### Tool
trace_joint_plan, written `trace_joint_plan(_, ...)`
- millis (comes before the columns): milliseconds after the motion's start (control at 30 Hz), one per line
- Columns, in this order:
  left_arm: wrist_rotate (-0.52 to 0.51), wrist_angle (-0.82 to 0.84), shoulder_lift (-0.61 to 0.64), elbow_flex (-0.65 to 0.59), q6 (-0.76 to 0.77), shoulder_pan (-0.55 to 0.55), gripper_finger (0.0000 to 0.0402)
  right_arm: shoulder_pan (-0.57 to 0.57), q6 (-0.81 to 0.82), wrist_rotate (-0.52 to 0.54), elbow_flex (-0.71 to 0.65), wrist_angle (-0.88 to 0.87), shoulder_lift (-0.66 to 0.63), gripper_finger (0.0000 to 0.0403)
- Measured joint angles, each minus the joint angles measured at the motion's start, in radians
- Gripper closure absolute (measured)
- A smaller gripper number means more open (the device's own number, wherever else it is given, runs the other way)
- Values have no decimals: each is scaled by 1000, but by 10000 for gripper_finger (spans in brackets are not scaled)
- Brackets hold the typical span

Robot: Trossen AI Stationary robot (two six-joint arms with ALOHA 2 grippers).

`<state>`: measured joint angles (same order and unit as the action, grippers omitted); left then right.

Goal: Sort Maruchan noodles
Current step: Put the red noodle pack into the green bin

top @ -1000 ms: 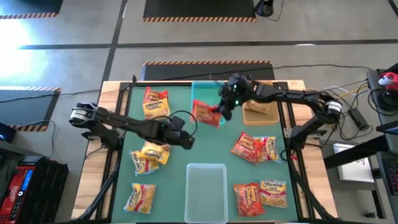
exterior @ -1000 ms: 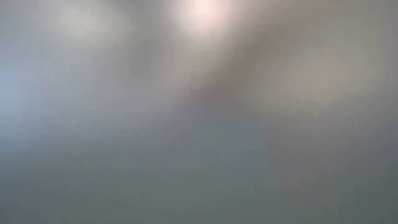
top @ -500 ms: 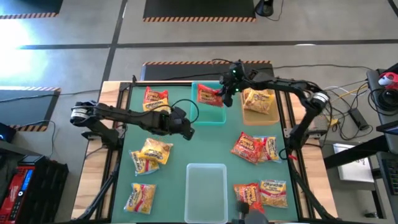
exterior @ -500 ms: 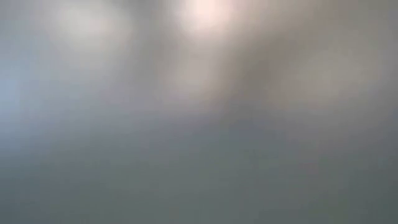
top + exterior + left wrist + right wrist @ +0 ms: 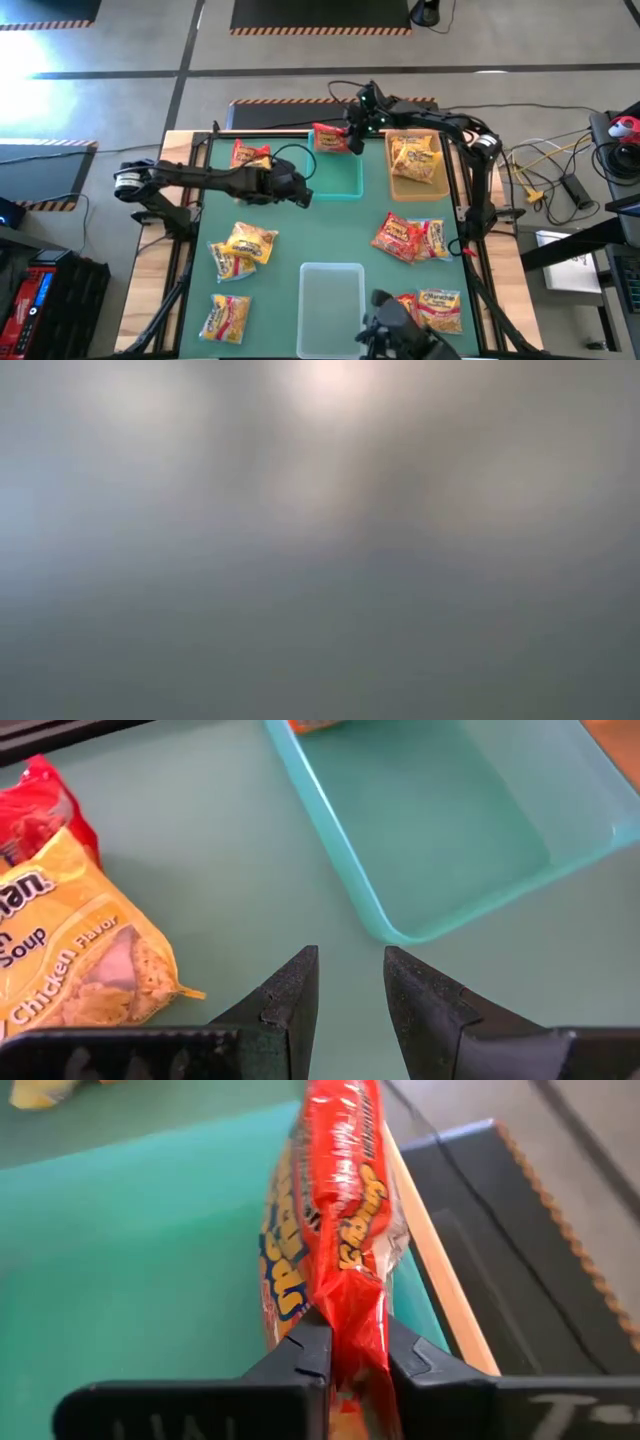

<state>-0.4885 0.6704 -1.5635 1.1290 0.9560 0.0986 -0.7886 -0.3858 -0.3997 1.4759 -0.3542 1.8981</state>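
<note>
You had the right end effector (image 5: 348, 1342) clamped on a red packet (image 5: 335, 1230) over the teal bin's (image 5: 345, 178) far edge, presumably for dropping in; left end effector (image 5: 350, 982) slightly open, empty.

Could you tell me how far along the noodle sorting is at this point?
Early. Done: two yellow packets lie in the tan bin. In hand: the right gripper pinches a red packet over the far end of the teal bin, which looks empty. The left gripper, fingers slightly apart and holding nothing, hovers beside that bin. Left: loose packets on the mat, such as and; the clear bin is unfilled.
</note>
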Motion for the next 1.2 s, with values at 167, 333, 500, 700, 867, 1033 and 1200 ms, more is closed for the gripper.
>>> trace_joint_plan(167, 1, 0, 0, 0, 45, 19, 303, -2, 0, 4, 84, -73, 30, 337)
trace_joint_plan(333, 2, -1, -1, 0, 70, 34, 303, -6, 0, 13, 117, -114, 26, 281)
trace_joint_plan(500, 2, 0, -1, 0, 82, 41, 303, -13, 71, 66, 132, -175, -37, 238)
trace_joint_plan(700, 13, -37, -1, 0, 64, 41, 303, -21, 186, 38, 142, -333, -133, 233)
trace_joint_plan(867, 69, -183, -2, 0, -76, 41, 303, -7, 187, -125, 142, -573, -190, 249)
trace_joint_plan(1033, 195, -331, -2, 0, -318, 38, 303, 43, 160, -211, 116, -836, -224, 267)
trace_joint_plan(1200, 315, -386, -30, 0, -447, 27, 303, 141, 245, -211, 12, -912, -281, 278)
